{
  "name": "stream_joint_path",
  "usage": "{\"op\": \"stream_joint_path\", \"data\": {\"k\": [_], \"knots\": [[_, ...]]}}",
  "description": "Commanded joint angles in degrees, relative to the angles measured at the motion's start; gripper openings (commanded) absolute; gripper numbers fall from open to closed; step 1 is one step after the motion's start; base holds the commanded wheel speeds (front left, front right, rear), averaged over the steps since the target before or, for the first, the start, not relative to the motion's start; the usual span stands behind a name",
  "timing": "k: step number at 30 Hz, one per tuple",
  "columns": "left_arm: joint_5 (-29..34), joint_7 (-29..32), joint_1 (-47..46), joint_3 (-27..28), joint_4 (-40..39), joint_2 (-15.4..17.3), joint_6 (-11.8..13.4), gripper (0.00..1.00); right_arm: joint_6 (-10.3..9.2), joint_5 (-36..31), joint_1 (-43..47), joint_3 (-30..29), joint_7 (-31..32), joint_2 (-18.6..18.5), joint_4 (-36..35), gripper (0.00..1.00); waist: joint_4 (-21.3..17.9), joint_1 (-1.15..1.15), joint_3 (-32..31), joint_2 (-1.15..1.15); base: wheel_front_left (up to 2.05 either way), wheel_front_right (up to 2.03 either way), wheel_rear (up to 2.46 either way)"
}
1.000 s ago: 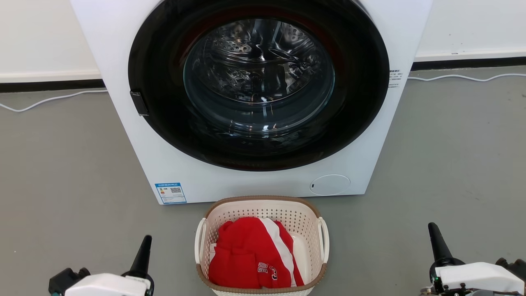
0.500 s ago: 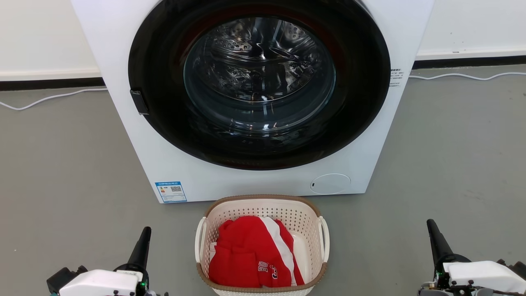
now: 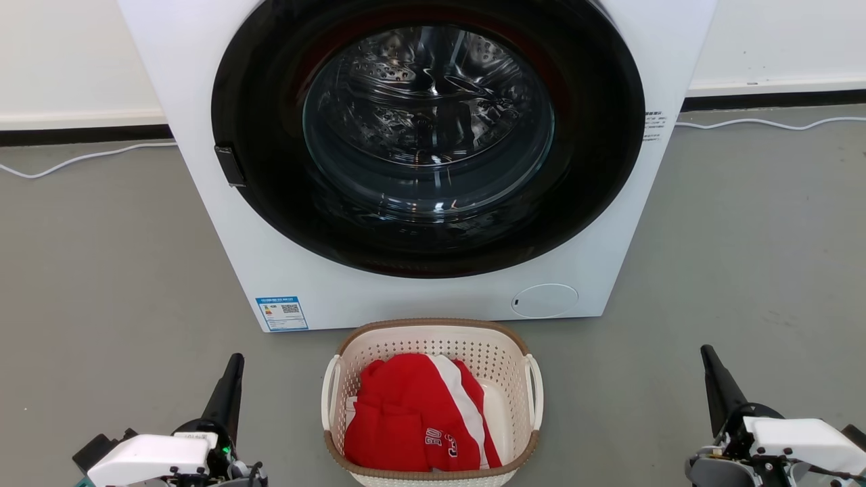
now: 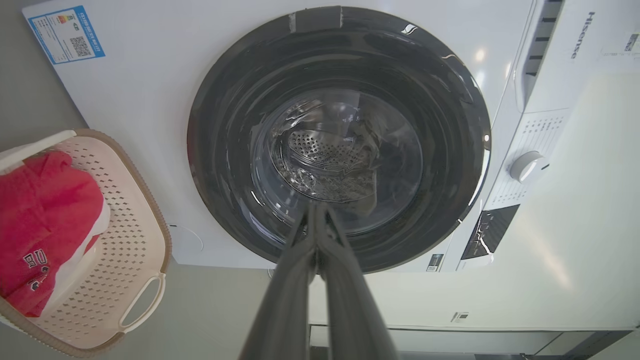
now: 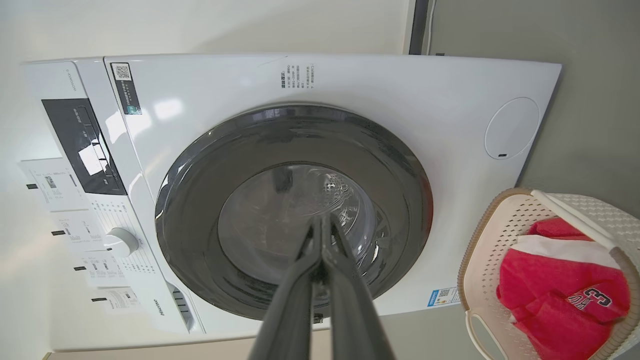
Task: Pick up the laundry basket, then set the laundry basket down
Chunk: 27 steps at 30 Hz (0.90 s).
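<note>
Head view: laundry basket (image 3: pixel 433 326) at six o'clock, open floor (image 3: pixel 612 406) either side — left gripper (image 3: pixel 233 368) at seven, right gripper (image 3: pixel 710 362) at five, both pinched closed.

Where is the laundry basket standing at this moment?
The laundry basket sits low and central in the head view, on the grey floor just before the washing machine, between the left gripper and the right gripper.

Head camera downward, wrists share washer (image 3: pixel 419 297)
</note>
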Motion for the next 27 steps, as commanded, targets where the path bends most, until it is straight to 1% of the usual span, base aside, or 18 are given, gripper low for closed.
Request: {"op": "stream_joint_path", "data": {"k": [1, 4, 27], "knots": [[-1.2, 0.5, -3.1, 2.1, -2.0, 0.2, -0.7, 0.00, 0.41, 1.6, -3.1, 1.0, 0.9, -0.5, -2.2, 0.00, 0.0, 0.00, 0.0, 0.00, 0.00, 0.00, 0.00], [-2.7, 0.9, -3.2, 2.5, -2.3, 0.0, -0.9, 0.00, 0.42, 3.5, -3.2, 1.0, 1.3, -0.5, -2.4, 0.00, 0.0, 0.00, 0.1, 0.00, 0.00, 0.00, 0.00], [-2.7, 0.9, -3.2, 2.5, -2.3, 0.0, -0.9, 0.00, 0.42, 3.5, -3.2, 1.0, 1.3, -0.5, -2.4, 0.00, 0.0, 0.00, 0.1, 0.00, 0.00, 0.00, 0.00]]}}
